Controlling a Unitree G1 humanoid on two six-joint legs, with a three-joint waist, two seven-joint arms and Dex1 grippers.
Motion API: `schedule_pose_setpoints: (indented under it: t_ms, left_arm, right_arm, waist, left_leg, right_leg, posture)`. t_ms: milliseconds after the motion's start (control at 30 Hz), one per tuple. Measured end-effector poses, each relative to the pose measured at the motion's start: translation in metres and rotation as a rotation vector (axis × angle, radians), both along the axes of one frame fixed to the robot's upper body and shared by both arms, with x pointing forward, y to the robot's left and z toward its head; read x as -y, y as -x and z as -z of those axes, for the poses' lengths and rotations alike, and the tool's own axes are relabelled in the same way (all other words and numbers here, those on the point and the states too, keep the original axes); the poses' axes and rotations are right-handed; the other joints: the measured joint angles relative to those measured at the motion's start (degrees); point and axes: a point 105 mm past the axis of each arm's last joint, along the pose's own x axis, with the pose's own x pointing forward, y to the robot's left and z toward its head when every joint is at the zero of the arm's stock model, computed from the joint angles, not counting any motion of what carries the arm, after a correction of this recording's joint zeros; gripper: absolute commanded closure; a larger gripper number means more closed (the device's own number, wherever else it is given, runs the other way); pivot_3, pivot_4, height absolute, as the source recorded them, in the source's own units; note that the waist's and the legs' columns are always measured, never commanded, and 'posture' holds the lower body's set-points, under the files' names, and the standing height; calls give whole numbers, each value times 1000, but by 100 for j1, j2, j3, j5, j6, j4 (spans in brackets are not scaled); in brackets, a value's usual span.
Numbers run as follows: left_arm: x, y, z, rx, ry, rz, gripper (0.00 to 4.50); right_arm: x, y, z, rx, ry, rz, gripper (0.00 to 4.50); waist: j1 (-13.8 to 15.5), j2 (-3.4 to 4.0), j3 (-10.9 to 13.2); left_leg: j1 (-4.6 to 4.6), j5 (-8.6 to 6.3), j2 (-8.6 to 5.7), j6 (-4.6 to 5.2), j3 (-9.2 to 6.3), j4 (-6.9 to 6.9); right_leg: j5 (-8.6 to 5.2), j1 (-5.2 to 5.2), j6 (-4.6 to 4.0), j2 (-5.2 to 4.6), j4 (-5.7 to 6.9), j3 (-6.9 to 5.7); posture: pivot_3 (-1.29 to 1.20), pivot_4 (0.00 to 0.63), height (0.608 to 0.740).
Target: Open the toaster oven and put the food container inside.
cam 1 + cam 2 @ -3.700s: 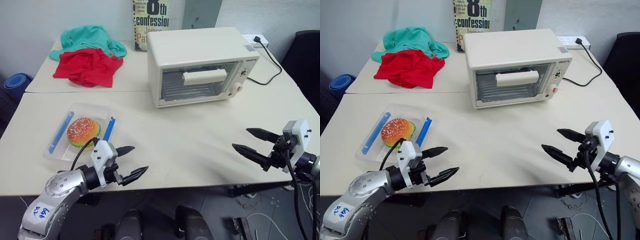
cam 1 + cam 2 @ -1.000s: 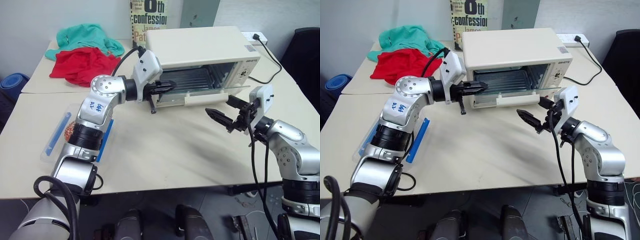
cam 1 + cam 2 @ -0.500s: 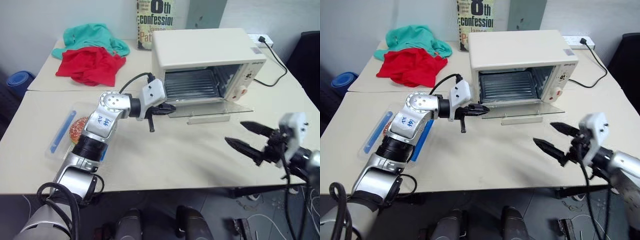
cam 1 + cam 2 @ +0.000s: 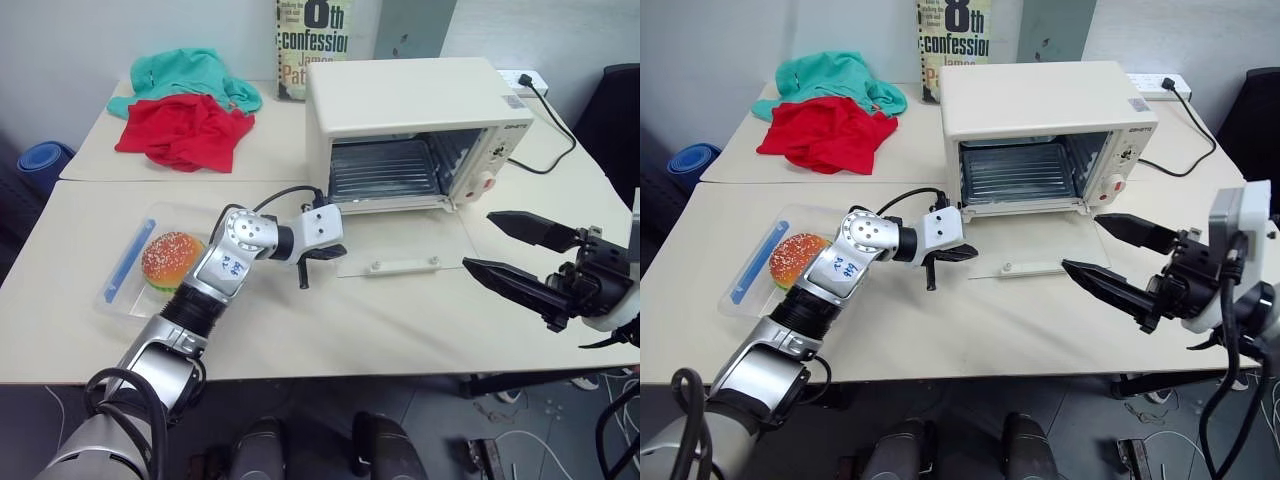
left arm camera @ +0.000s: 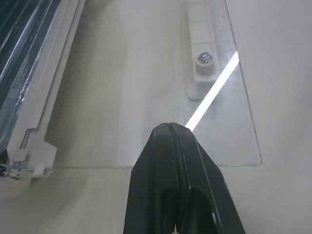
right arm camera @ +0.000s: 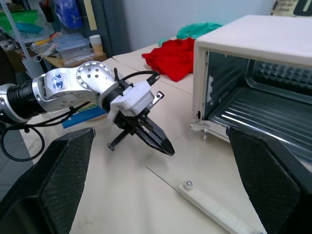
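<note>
The toaster oven (image 4: 410, 120) stands in the upper middle of the frame, and its glass door (image 4: 400, 243) lies open, flat on the counter (image 4: 350, 320), with the bar handle (image 4: 405, 266) at the front edge. The food container (image 4: 155, 262), with the burger (image 4: 170, 258) inside, rests at the left middle of the frame, well apart from the oven mouth. Its long axis runs from the front towards the back, as the blue clip (image 4: 123, 272) shows.

The left end effector (image 4: 322, 254) is closed fully and holds nothing; it hangs just beside the left edge of the door. The container lies to the left of it, behind its own forearm, so I judge this arm is the nearer one and must turn back towards it. The right end effector (image 4: 510, 250), at the right of the frame, is wide open and empty.

The counter is pale and smooth. At the back lie red and green cloths (image 4: 185, 110) and a book (image 4: 310, 40) against the wall.
</note>
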Motion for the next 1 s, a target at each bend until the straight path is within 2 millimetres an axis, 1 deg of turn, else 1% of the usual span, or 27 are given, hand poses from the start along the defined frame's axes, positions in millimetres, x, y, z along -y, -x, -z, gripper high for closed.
schedule_pose_setpoints:
  t_ms: [100,167,200,300,367,433,500,533,600,633,700,800,933,1000]
  left_arm:
    - [-8,8,0,-15,25,-22,4487]
    - [-18,13,-6,-66,93,-80,4100]
    - [-25,16,-16,-96,154,-116,3895]
    - [-49,38,-63,-166,364,-187,3015]
    - [-66,55,-83,-194,448,-224,2377]
    - [-86,71,-88,-232,496,-288,1774]
    - [-112,92,-82,-297,526,-371,1162]
    - [-120,100,-82,-318,539,-390,809]
    - [-135,122,-86,-331,563,-412,237]
    - [-142,131,-88,-325,558,-429,53]
    - [-160,148,-83,-327,543,-507,53]
    - [-193,169,-71,-335,551,-703,53]
    - [-222,191,-69,-282,574,-885,53]
    - [-238,204,-66,-263,616,-989,53]
  right_arm:
    - [-6,-5,2,-14,3,-30,0]
    - [-7,-9,3,-24,12,-45,0]
    - [-8,-11,4,-28,19,-53,0]
    - [-10,-16,6,-50,17,-94,0]
    - [-10,-21,10,-71,22,-113,0]
    - [-14,-27,12,-87,32,-143,0]
    - [-17,-35,13,-103,36,-186,0]
    - [-18,-38,12,-106,39,-197,0]
    - [-21,-45,13,-108,52,-226,0]
    - [-23,-48,13,-105,57,-237,0]
    - [-26,-55,15,-103,68,-262,0]
    - [-32,-68,17,-92,74,-292,0]
    - [-41,-76,21,-83,88,-344,0]
    - [-45,-79,24,-87,85,-365,0]
  waist:
    - [-17,0,0]
    - [-34,0,0]
    - [-37,0,0]
    - [-56,0,0]
    - [-69,0,0]
    - [-113,0,0]
    - [-177,-1,1]
    - [-177,-2,1]
    - [-172,-5,2]
    - [-173,-5,2]
    - [-170,-5,2]
    - [-174,-6,2]
    - [-171,-7,1]
    - [-171,-7,1]
  left_leg:
    - [0,0,1,1,0,1]
    - [-1,1,2,0,-1,1]
    - [-1,1,3,0,-2,1]
    - [0,2,3,0,-3,1]
    - [2,2,3,-1,-5,1]
    - [5,3,3,-3,-5,1]
    - [5,6,3,-7,-5,-1]
    - [4,6,4,-8,-7,-1]
    - [4,7,5,-10,-8,0]
    - [4,7,4,-12,-7,-1]
    - [6,7,4,-17,-6,-1]
    - [5,5,4,-19,-6,-1]
    - [6,1,4,-22,-9,-2]
    - [7,0,4,-22,-11,-4]
  right_leg:
    - [0,-1,0,0,3,1]
    - [0,-5,0,1,9,2]
    - [0,-6,0,2,11,1]
    - [0,-3,1,1,12,2]
    - [0,-1,1,1,12,2]
    - [-1,-1,1,1,15,3]
    - [-1,-3,1,3,16,3]
    - [-2,-4,0,3,17,2]
    - [-2,-3,-2,4,15,1]
    - [-3,-3,-2,3,15,1]
    - [-3,-2,-4,2,14,2]
    - [-7,-6,-9,2,14,1]
    - [-9,-4,-14,0,14,-2]
    - [-11,-5,-17,-1,16,-2]
  posture:
    - [0,150,740]
    - [0,150,740]
    - [0,150,740]
    - [0,150,740]
    - [0,150,740]
    - [0,150,740]
    - [0,150,740]
    - [0,150,740]
    - [0,150,740]
    - [0,150,740]
    - [0,150,740]
    - [0,150,740]
    - [0,150,740]
    - [0,150,740]
